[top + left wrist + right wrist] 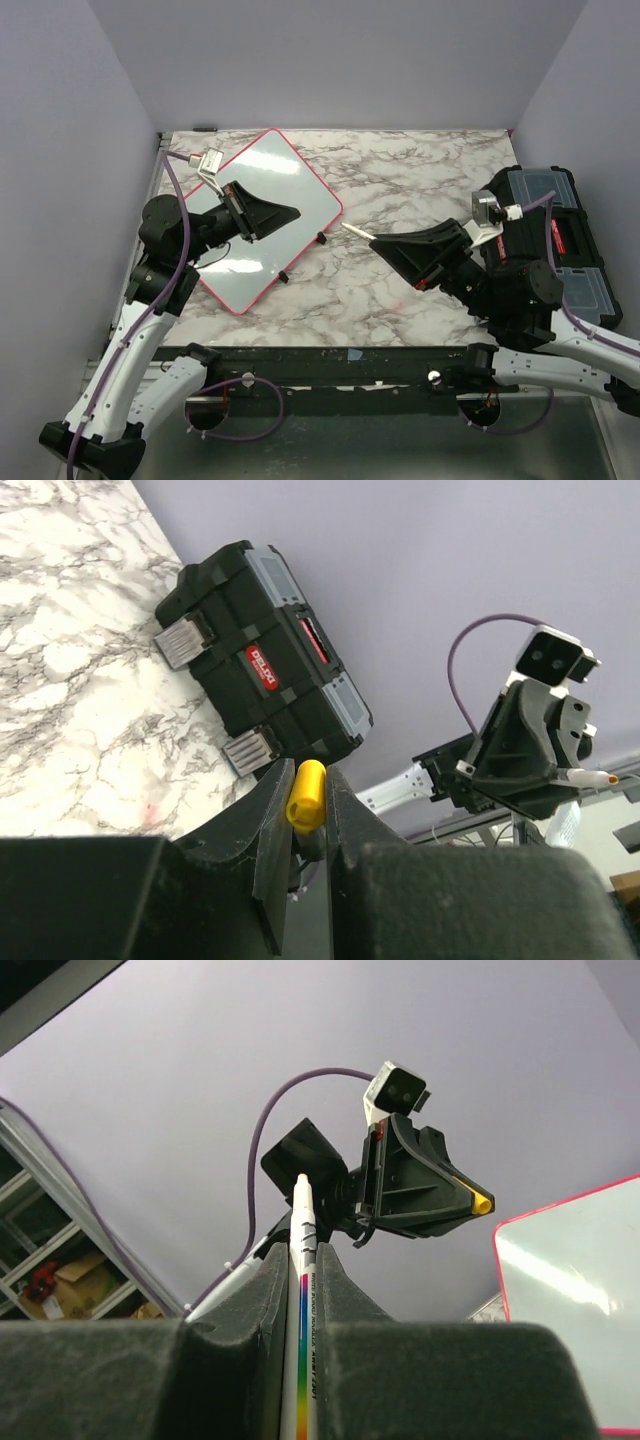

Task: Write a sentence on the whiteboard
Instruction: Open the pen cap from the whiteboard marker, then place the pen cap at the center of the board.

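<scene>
The whiteboard lies tilted like a diamond on the left of the marble table, glossy pale with a red-pink rim; its corner also shows in the right wrist view. The sentence is out of view; the board surface that shows is plain. My left gripper hovers over the board, shut on a small yellow cap. My right gripper is raised over the table's middle, right of the board, shut on a white marker with a rainbow stripe. The marker's pale end points left toward the left gripper, with a gap between them.
A black toolbox with a red label stands on the right side of the table, behind the right arm. The toolbox also shows in the left wrist view. Lilac walls enclose the table on three sides.
</scene>
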`<state>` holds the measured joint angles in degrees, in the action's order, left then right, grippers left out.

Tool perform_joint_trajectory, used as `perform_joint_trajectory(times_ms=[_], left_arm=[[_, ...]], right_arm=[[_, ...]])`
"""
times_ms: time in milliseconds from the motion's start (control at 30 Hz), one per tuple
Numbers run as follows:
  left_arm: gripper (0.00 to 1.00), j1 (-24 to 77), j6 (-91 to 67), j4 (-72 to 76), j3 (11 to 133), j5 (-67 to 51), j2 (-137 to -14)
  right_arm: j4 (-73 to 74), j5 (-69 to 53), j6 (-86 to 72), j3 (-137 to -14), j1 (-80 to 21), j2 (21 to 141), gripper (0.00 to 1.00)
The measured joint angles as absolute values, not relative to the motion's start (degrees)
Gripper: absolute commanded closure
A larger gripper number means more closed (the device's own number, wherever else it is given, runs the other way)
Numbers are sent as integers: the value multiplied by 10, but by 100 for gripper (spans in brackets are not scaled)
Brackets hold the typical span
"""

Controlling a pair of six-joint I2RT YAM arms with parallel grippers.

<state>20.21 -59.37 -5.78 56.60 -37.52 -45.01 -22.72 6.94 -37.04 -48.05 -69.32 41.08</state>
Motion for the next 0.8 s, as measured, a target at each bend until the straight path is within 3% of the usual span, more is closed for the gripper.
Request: perform_joint_trajectory(times_ms=[433, 533, 800], left_arm=[[100, 255, -571, -21, 563, -335, -588], [100, 297, -549, 1, 563, -312, -701], [100, 356, -531, 36, 593, -295, -865]], right_arm=[[-95, 215, -346, -540, -693, 401, 99], [-24, 277, -350, -571, -693, 403, 99], [69, 334, -369, -571, -693, 363, 99]])
